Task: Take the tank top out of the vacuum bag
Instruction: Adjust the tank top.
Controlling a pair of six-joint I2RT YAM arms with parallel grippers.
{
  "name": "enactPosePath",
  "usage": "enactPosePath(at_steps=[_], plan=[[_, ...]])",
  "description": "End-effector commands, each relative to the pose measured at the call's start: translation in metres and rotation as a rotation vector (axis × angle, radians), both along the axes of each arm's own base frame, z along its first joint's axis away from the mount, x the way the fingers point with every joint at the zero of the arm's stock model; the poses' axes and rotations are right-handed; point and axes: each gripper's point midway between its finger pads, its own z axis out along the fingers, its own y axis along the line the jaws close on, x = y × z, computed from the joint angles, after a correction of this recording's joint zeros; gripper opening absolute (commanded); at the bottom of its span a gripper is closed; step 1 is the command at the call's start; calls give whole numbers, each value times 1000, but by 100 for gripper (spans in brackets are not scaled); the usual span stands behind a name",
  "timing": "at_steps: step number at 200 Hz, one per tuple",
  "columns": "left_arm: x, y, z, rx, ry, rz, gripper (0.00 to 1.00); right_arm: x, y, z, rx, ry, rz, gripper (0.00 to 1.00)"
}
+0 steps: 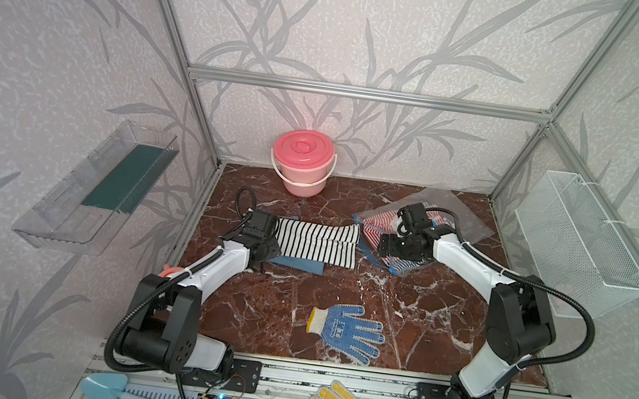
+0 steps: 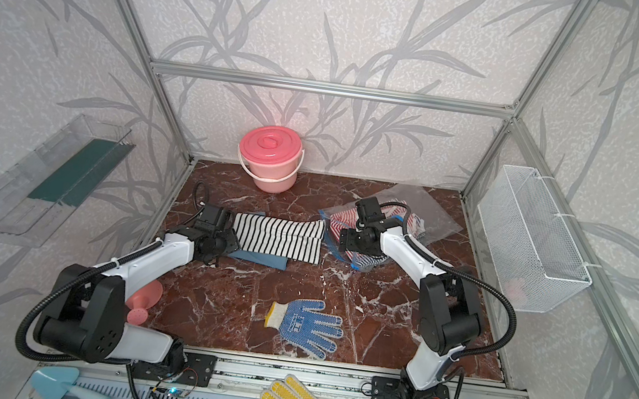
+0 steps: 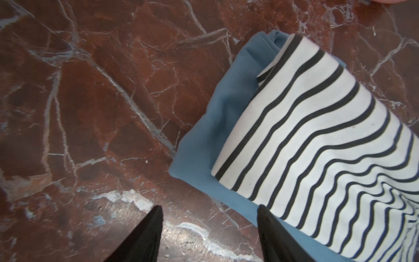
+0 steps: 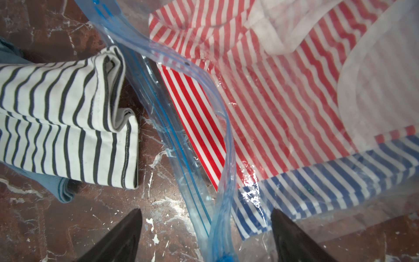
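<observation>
Clear crinkled plastic forms the vacuum bag (image 1: 470,218), which lies at the far end of the red marble tabletop (image 1: 252,317), on the right arm's side. Its blue zip strip (image 4: 179,145) is parted, and the mouth faces the middle of the table. Inside lies a red-and-white striped garment (image 4: 272,90) with rounded, white-edged cut-outs. Judged from these, it is the tank top, and it is not yet out. A blue-striped piece (image 4: 340,181) lies beside it under the same plastic. The right gripper (image 4: 205,213) is released, jaws wide apart, with the zip strip running between them but not pinched. The tank top lies ahead of its fingertips, past the mouth. The left gripper (image 3: 209,206) is likewise released and empty. It stands at the end of a folded black-and-white striped garment (image 1: 316,242) that rests on a blue cloth (image 1: 296,265); both are outside the bag, just beside its mouth. The right arm is the nearer to the tank top, so the coming move calls for entry through the mouth, along the line its fingers point.
</observation>
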Motion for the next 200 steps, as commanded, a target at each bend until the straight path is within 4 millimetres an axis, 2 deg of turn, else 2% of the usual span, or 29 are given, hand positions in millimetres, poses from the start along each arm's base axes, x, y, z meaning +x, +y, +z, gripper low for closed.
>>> enactPosePath(at_steps=[1,74,111,143,200], plan=[[13,2,-4,-39,-24,16,61,-1,4,19,44,-49,-2,87],[36,0,-18,-106,-9,2,50,-6,-4,18,32,-35,-28,80],[45,-5,-14,-141,-37,-2,46,-7,-9,19,20,-37,-42,79],[47,1,-19,-114,-25,14,44,-7,-12,16,20,-25,-55,79],[50,1,-23,-123,-24,27,40,-7,-19,13,18,-8,-80,78]])
